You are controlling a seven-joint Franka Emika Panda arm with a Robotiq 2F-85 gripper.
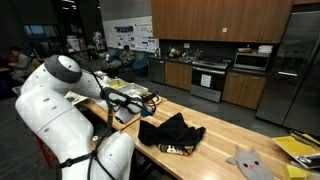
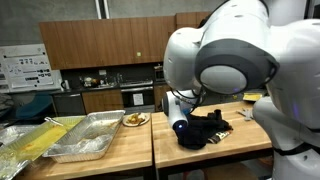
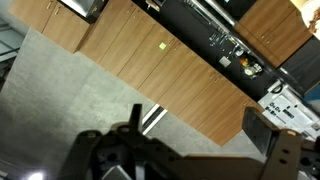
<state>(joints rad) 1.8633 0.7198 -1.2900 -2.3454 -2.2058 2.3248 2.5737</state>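
In the wrist view my gripper (image 3: 200, 150) is open and empty. Its two dark fingers stand apart at the bottom of the frame. Between them I see only grey wall and wooden cabinet fronts (image 3: 170, 75), so it is raised and faces away from the table. A crumpled black cloth (image 1: 170, 132) lies on the wooden table (image 1: 215, 125); it also shows in an exterior view (image 2: 205, 130). The white arm (image 1: 60, 95) fills the foreground in both exterior views and the gripper is visible there.
Two metal trays (image 2: 90, 135) sit at one end of the table, one holding yellow material (image 2: 35, 140). A plate of food (image 2: 135, 119) stands beside them. A grey item (image 1: 250, 160) and yellow item (image 1: 300, 150) lie near the table's other end.
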